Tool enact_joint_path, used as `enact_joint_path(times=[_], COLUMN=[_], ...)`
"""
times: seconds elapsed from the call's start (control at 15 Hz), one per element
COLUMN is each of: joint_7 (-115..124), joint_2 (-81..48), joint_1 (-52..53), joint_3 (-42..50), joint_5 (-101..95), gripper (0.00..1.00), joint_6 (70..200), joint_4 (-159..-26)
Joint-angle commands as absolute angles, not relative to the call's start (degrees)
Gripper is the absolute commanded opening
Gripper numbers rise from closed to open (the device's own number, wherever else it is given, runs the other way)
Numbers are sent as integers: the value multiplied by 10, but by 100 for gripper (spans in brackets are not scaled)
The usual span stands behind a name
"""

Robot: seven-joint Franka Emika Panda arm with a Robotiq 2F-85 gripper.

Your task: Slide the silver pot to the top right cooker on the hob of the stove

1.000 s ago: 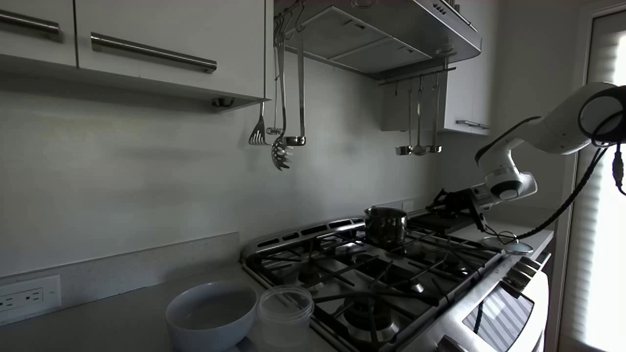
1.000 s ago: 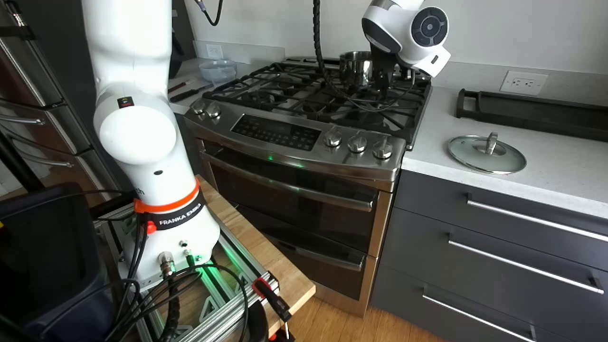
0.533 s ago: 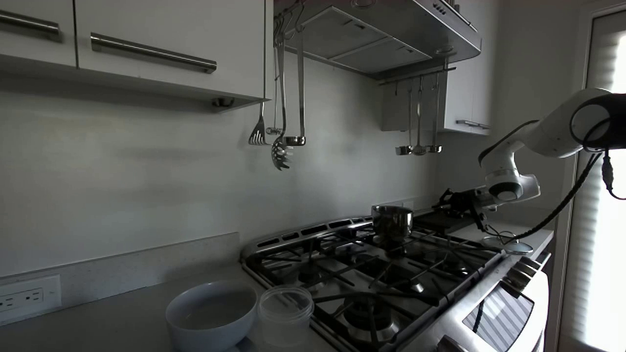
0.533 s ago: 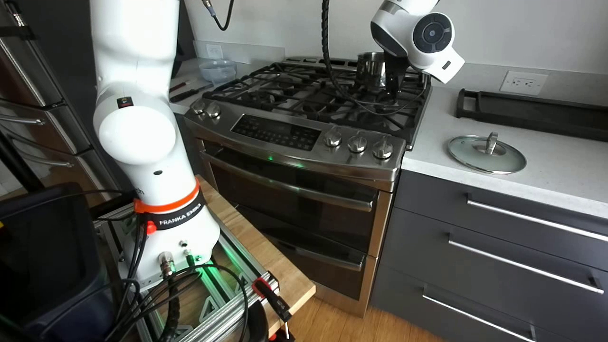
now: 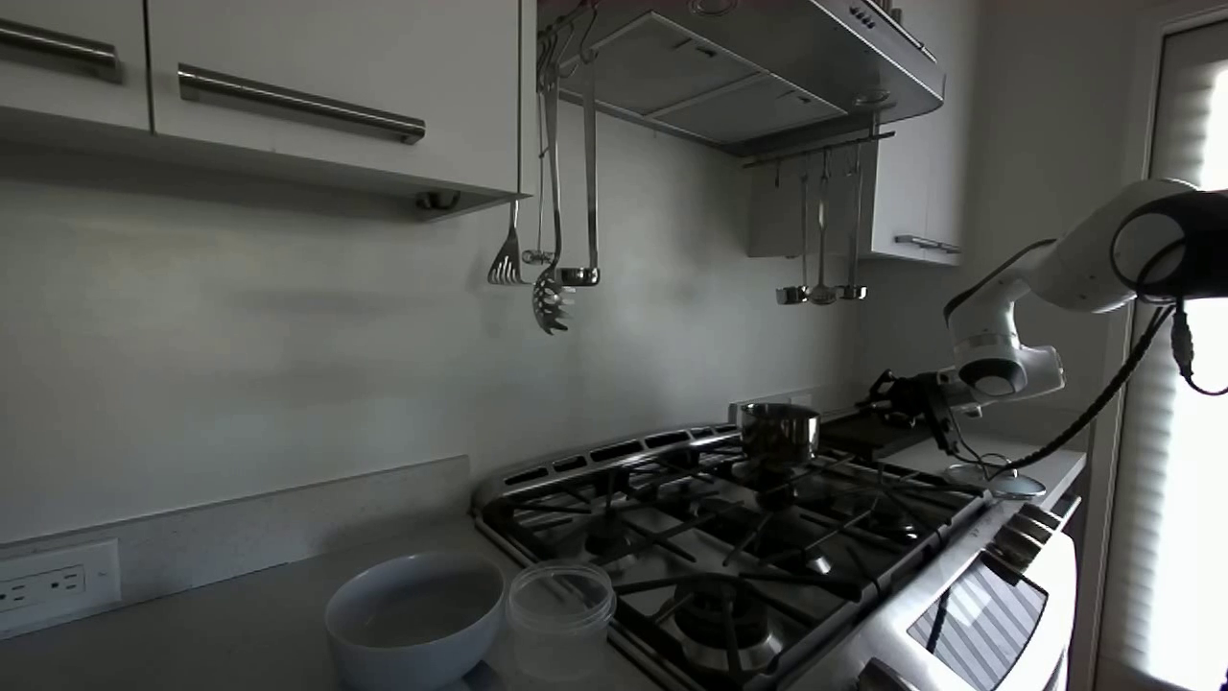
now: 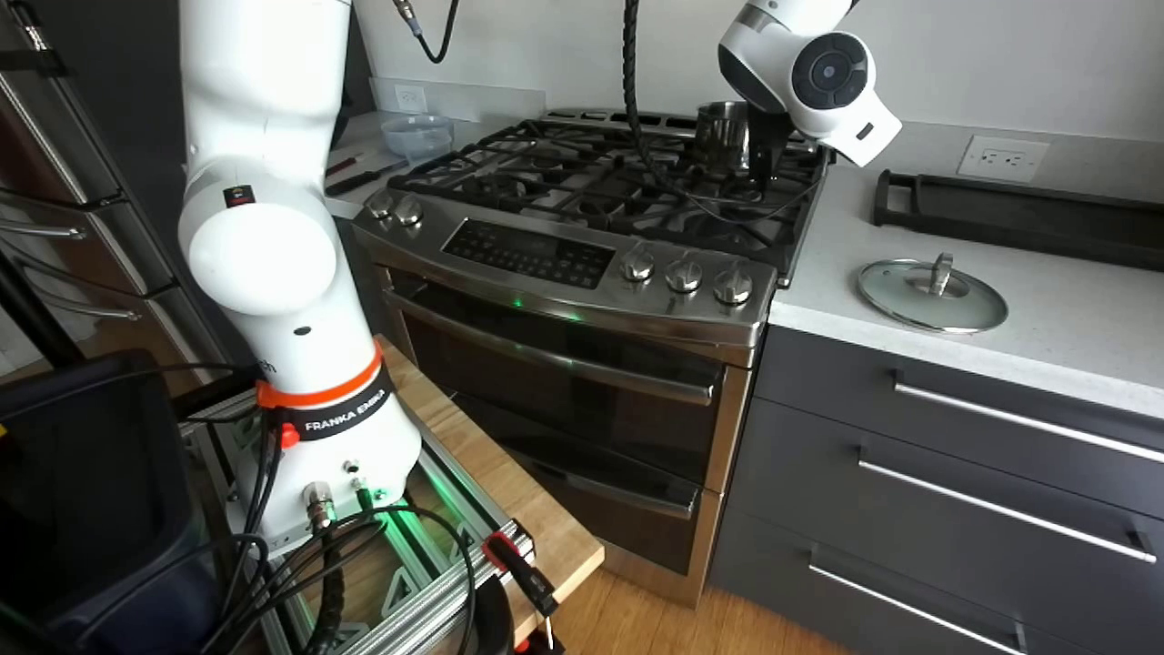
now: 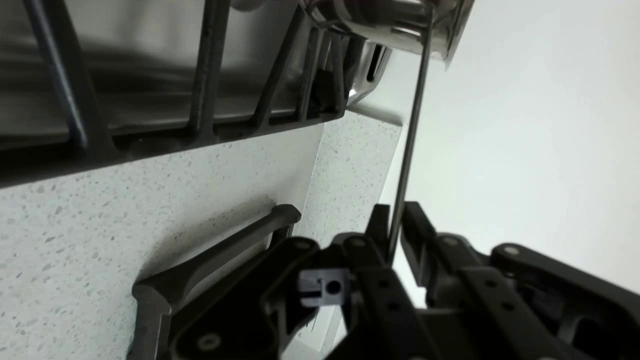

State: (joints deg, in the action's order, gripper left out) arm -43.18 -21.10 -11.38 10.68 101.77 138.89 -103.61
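Observation:
The silver pot (image 5: 779, 434) is upright at the back right of the hob (image 6: 564, 164) of the stove (image 6: 536, 264). It also shows in an exterior view (image 6: 721, 136), partly behind the wrist, and at the top of the wrist view (image 7: 395, 22). My gripper (image 7: 396, 215) is closed around the pot's thin metal handle (image 7: 413, 120), to the right of the pot in an exterior view (image 5: 868, 403). The top right cooker is hidden by the pot and the gripper. I cannot tell whether the pot's base touches the grate.
A glass lid (image 6: 932, 296) and a black tray (image 6: 1028, 218) lie on the counter right of the stove. The tray's handle (image 7: 220, 247) shows below the grate in the wrist view. A white bowl (image 5: 413, 614) and a clear tub (image 5: 561, 624) stand at the opposite side.
The pot and my gripper have moved together to the right in both exterior views, toward the right edge of the hob. The grip on the handle looks the same.

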Motion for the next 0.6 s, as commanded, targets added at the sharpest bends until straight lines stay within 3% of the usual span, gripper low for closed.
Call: enact_joint_path(times=[0.0, 0.07, 0.2, 0.53], joint_7=[-447, -445, -443, -417], joint_2=[-217, -218, -221, -215], joint_1=[-116, -116, -114, -113], joint_3=[114, 114, 114, 120], joint_5=[1042, 1045, 1046, 1011], gripper=[3, 3, 38, 77], joint_6=[1410, 1410, 1410, 1419], joint_4=[-1031, -1031, -1031, -1039])
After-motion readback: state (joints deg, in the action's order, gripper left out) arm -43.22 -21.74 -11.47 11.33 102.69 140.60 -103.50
